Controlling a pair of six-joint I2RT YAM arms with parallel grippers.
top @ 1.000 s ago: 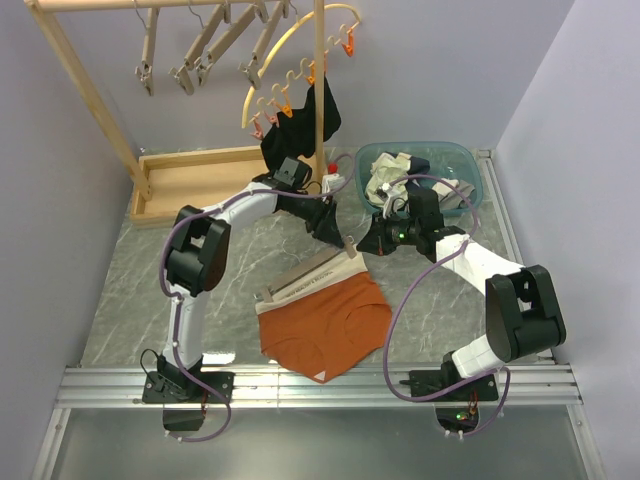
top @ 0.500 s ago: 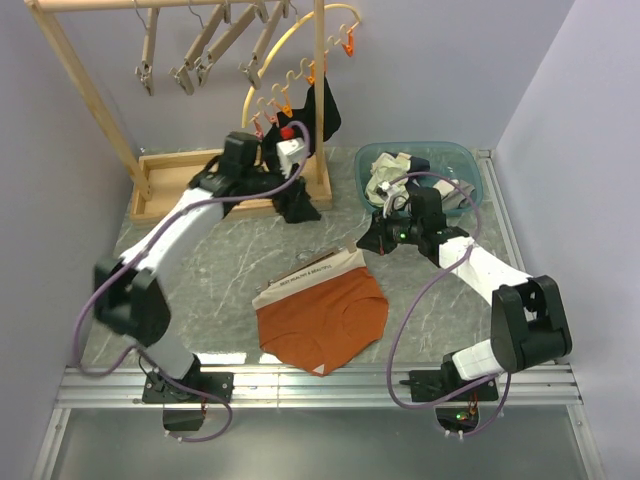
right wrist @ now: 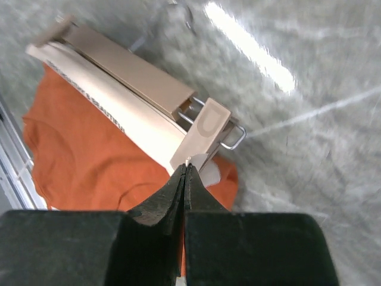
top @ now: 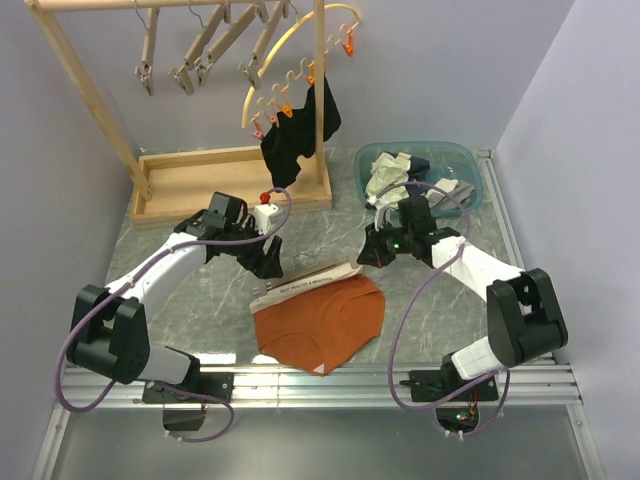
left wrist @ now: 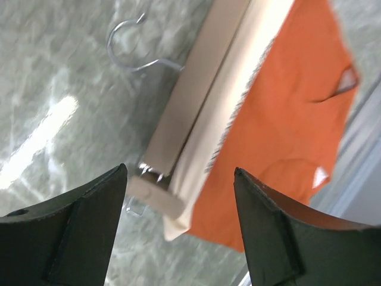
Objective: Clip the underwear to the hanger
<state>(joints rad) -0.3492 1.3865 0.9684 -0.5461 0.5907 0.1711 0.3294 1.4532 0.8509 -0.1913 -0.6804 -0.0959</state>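
Note:
The rust-orange underwear (top: 322, 322) lies flat at the table's middle, with its off-white waistband (top: 305, 284) toward the back. The wooden hanger (top: 300, 279) lies along the waistband. In the left wrist view its bar (left wrist: 196, 95), wire hook (left wrist: 128, 47) and left end clip (left wrist: 152, 195) show beside the underwear (left wrist: 286, 119). My left gripper (top: 270, 262) (left wrist: 180, 170) hovers open above that left end, holding nothing. My right gripper (top: 368, 256) (right wrist: 186, 165) is shut on the waistband's right corner, just below the right clip (right wrist: 205, 127), with the underwear (right wrist: 89, 161) spread to its left.
A wooden rack (top: 85, 90) with several spare hangers (top: 200, 50) stands at the back left on a tray base (top: 190, 180). A yellow hoop (top: 290, 45) with orange pegs holds a black garment (top: 300, 135). A teal basin (top: 470, 165) of clothes sits back right.
My left arm swung from the hanger's right end back toward the rack, then forward to its left end, jaws opening wider. The right gripper and waistband corner shifted slightly nearer.

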